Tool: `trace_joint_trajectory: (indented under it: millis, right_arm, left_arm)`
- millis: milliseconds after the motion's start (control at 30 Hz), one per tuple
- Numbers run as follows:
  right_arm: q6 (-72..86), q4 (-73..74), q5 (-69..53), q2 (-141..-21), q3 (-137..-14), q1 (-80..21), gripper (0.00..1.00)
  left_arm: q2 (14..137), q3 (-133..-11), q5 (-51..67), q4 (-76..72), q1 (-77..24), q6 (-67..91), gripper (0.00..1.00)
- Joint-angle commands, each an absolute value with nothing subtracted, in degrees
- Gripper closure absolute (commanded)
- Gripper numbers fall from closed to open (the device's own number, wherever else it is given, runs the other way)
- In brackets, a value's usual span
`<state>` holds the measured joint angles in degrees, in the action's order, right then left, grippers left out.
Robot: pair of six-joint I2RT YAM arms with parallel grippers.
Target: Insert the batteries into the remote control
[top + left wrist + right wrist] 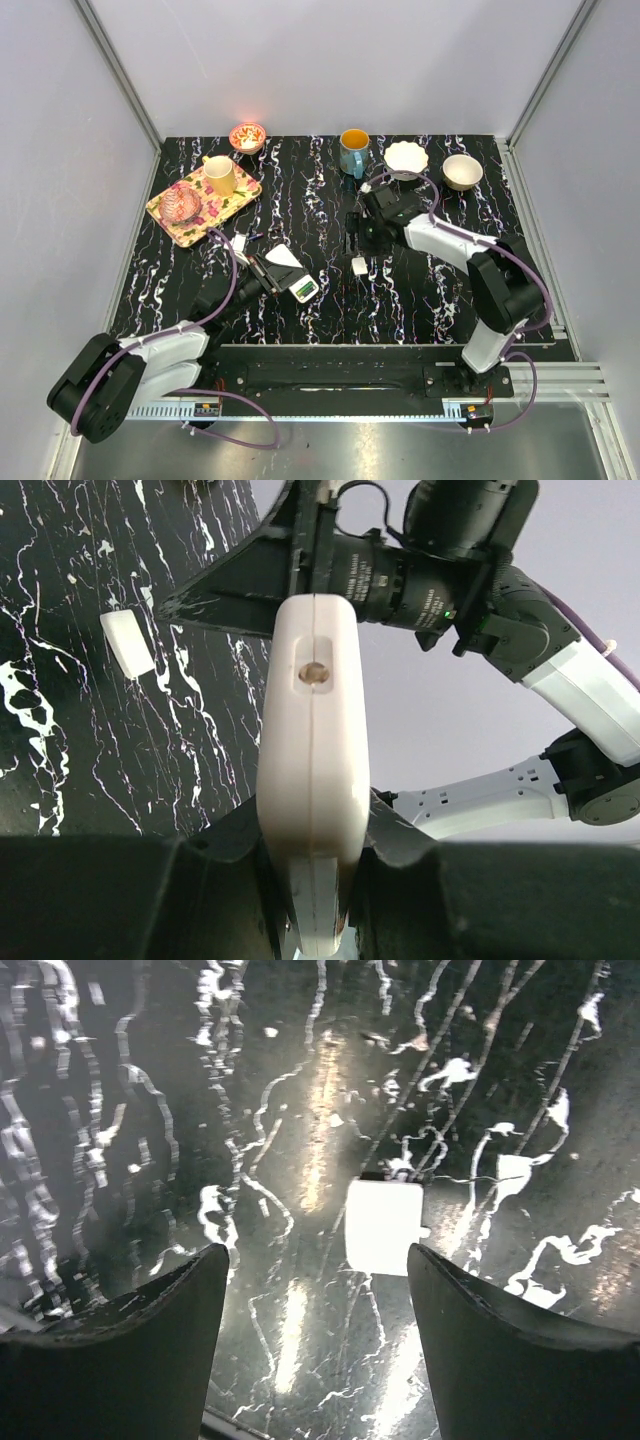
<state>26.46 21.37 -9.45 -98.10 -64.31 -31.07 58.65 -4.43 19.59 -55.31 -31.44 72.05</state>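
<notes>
My left gripper (312,855) is shut on the remote control (310,740), a white flat body seen edge-on and pointing away from the wrist, with a small round hole near its far end. From above, the remote control (296,274) sits at the left gripper (268,272), left of the table's middle. The right gripper (315,1260) stands open just above the marbled black table, nothing between its fingers. A small white rectangular piece (384,1227) lies flat on the table beside the right fingertip. That piece also shows from above (360,265), just in front of the right gripper (362,238). The batteries show in the remote control's open compartment.
At the back left, a floral tray (232,205) carries a yellow cup (221,175) and a pink glass dish (183,203). Along the back edge stand a small red bowl (247,136), a blue mug (353,151), a white bowl (406,157) and a beige bowl (462,171).
</notes>
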Motion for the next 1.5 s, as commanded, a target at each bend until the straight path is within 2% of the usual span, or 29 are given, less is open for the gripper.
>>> trace_joint_trajectory:
  millis: [0, 200, 367, 467, 500, 633, 700, 733, 867, 1033, 1167, 1300, 1467]
  right_arm:
    - [24.3, 29.8, 2.8, -102.6, -67.0, -32.6, 0.22]
    - [21.7, 31.3, 6.9, -107.0, -70.0, -34.5, 0.23]
    - [19.5, 31.8, 6.7, -109.4, -71.5, -35.8, 0.28]
    - [17.8, 33.0, 6.2, -110.4, -72.2, -36.2, 0.35]
    - [16.7, 33.1, 6.3, -110.3, -72.4, -36.5, 0.4]
    - [14.0, 34.8, 7.7, -108.8, -72.1, -37.0, 0.45]
    - [13.5, 34.8, 9.1, -107.5, -71.1, -37.0, 0.42]
    - [13.5, 34.7, 9.7, -106.3, -70.9, -37.0, 0.36]
    - [14.8, 32.7, 9.5, -103.1, -69.5, -37.0, 0.25]
    - [18.7, 33.0, 10.7, -100.3, -69.2, -36.9, 0.24]
    - [29.9, 32.8, 10.7, -97.1, -66.5, -37.0, 0.24]
    - [39.0, 32.7, 7.6, -97.1, -64.0, -37.0, 0.17]
    - [48.3, 31.6, 8.6, -98.7, -61.8, -37.3, 0.19]
  left_arm:
    - [58.0, -4.7, 19.5, -60.9, -31.4, 72.3, 1.0]
    - [54.8, -4.4, 18.9, -57.4, -31.5, 71.2, 1.0]
    - [53.8, -4.0, 18.6, -56.8, -31.4, 70.8, 1.0]
    - [54.1, -3.8, 18.8, -57.2, -31.4, 70.9, 1.0]
    - [54.3, -3.8, 18.8, -57.6, -31.5, 71.0, 1.0]
    - [54.9, -3.9, 19.0, -58.4, -31.5, 71.1, 1.0]
    - [55.9, -3.9, 19.1, -59.3, -31.5, 71.1, 1.0]
    - [56.2, -4.0, 19.2, -59.8, -31.4, 71.3, 1.0]
    - [58.2, -4.0, 20.1, -62.5, -31.4, 72.2, 1.0]
    - [57.8, -4.0, 20.5, -62.8, -31.5, 72.5, 1.0]
    - [56.9, -4.0, 20.2, -61.4, -31.5, 72.2, 1.0]
    - [56.6, -4.2, 20.2, -60.9, -31.5, 72.1, 1.0]
    - [56.5, -4.3, 20.5, -61.1, -31.6, 72.1, 1.0]
